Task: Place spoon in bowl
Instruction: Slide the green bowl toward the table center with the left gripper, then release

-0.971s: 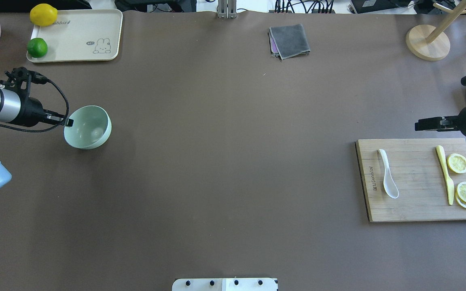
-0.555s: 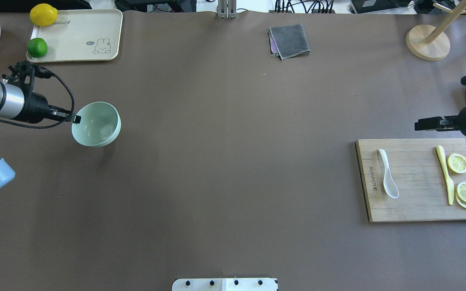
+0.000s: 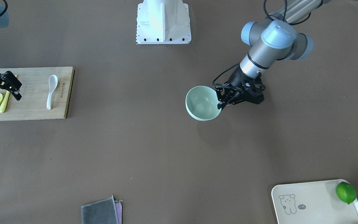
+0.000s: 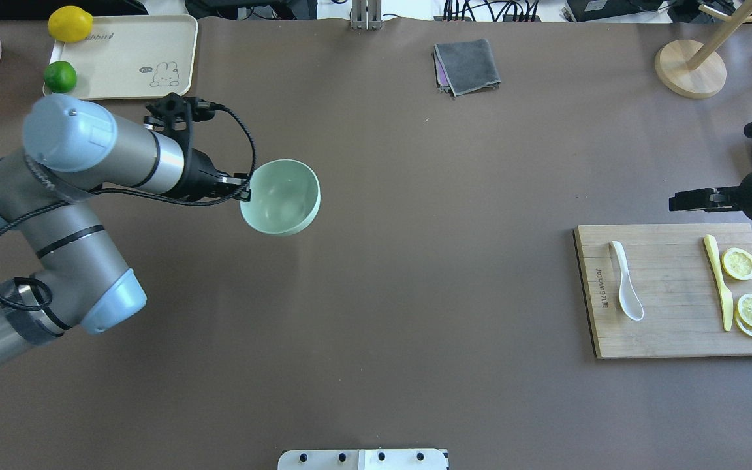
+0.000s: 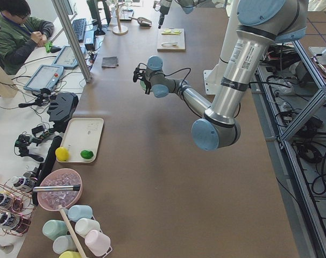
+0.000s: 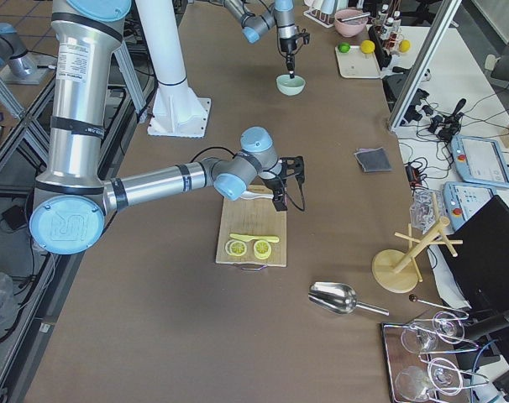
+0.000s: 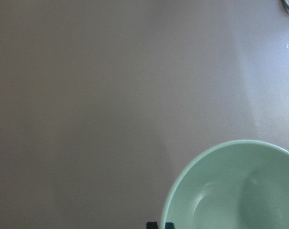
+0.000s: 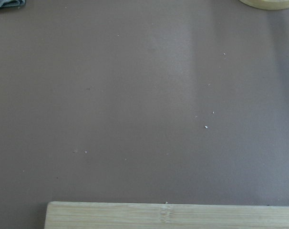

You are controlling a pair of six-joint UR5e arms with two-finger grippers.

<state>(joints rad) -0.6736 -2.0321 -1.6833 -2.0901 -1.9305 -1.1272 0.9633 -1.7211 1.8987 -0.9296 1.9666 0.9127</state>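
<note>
The pale mint-green bowl [image 4: 281, 197] hangs above the table left of centre, held by its rim in my left gripper [image 4: 245, 191], which is shut on it. It also shows in the front view [image 3: 202, 103] and the left wrist view [image 7: 240, 191]. The white spoon [image 4: 627, 290] lies on the wooden cutting board [image 4: 670, 336] at the right, scoop toward the robot. My right gripper [image 4: 676, 200] hovers just beyond the board's far edge; in the front view [image 3: 5, 99] it is open and empty.
A yellow knife [image 4: 719, 281] and lemon slices [image 4: 739, 264] lie on the board's right part. A cream tray [image 4: 128, 59] with a lime [image 4: 61, 77] and a lemon [image 4: 70, 23] sits far left. A grey cloth [image 4: 467, 65] and a wooden stand [image 4: 689, 68] are at the far edge.
My left arm has carried the bowl to the right, toward the table's middle. The right arm, spoon and board have not moved.
</note>
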